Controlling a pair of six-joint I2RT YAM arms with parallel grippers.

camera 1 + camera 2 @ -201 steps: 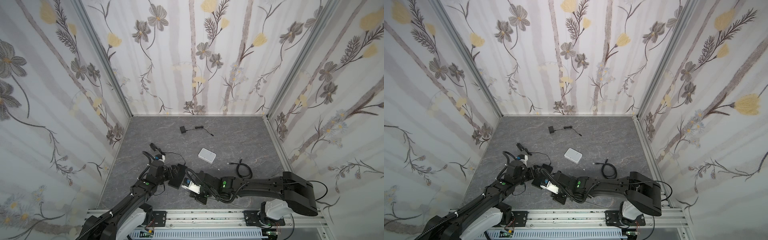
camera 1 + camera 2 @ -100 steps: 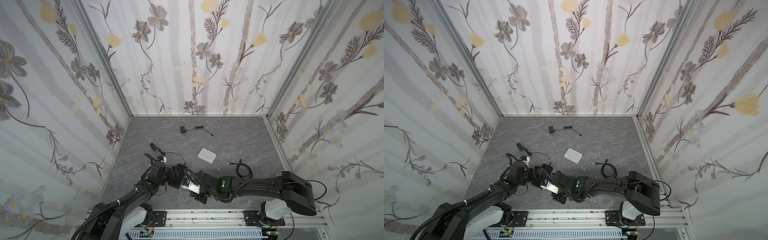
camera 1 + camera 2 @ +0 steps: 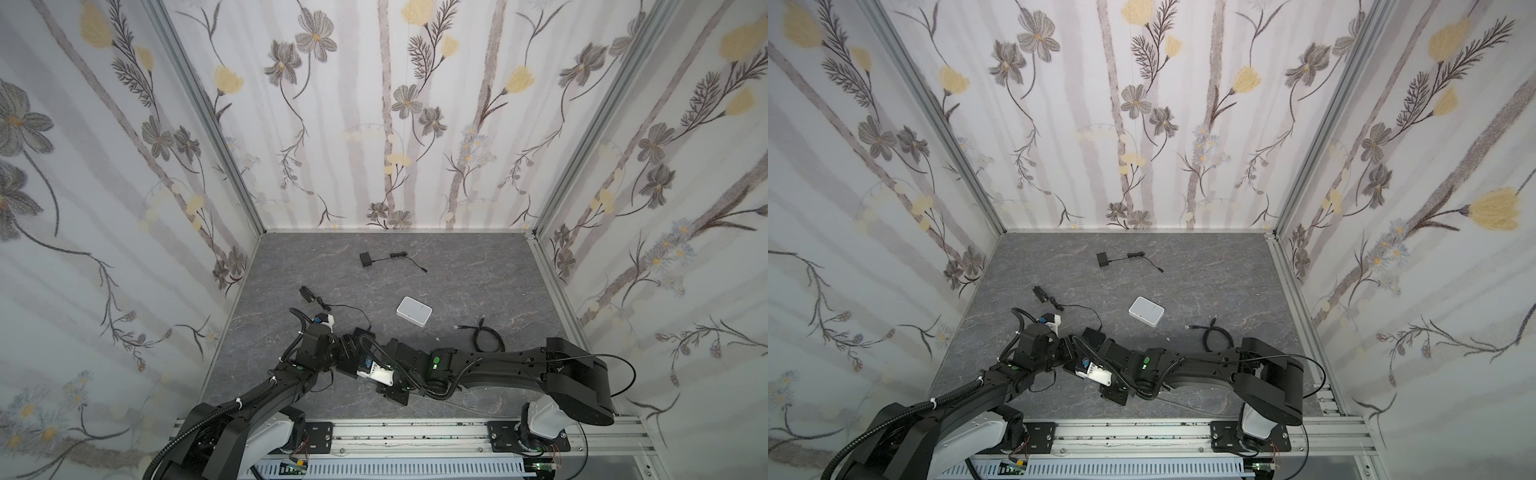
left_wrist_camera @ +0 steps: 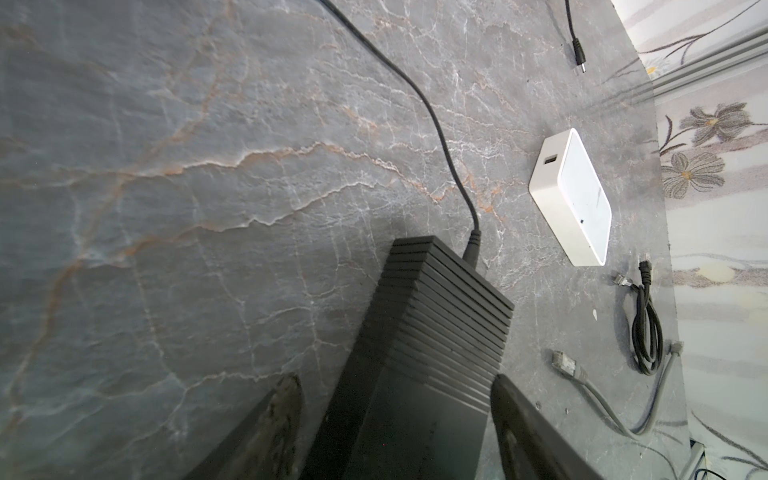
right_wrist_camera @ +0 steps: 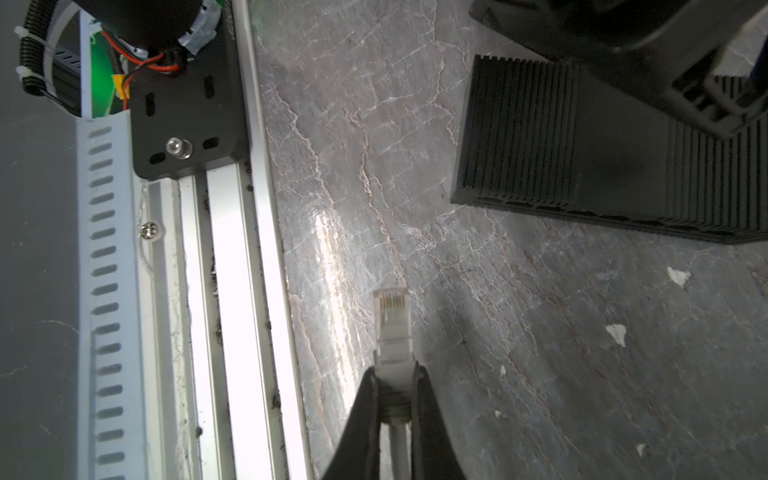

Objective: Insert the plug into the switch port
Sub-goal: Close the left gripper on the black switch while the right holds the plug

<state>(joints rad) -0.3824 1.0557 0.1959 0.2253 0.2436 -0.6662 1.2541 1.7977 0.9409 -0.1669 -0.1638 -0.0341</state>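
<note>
Left gripper (image 4: 395, 382): jaws spread around black ribbed box (image 4: 449, 299), worktop (image 3: 478, 270) front, no grip. Right gripper (image 5: 395, 374) pinches grey plug (image 5: 392, 316) by front edge. White box (image 4: 582, 195) mid-worktop, port (image 4: 550, 159) empty. Step, I judge: carry plug over. Next: align with port, push straight.

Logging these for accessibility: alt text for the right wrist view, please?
The right gripper is shut on a clear network plug over a grey marbled table. A black ribbed box lies nearby; a metal rail edges the table.
</note>
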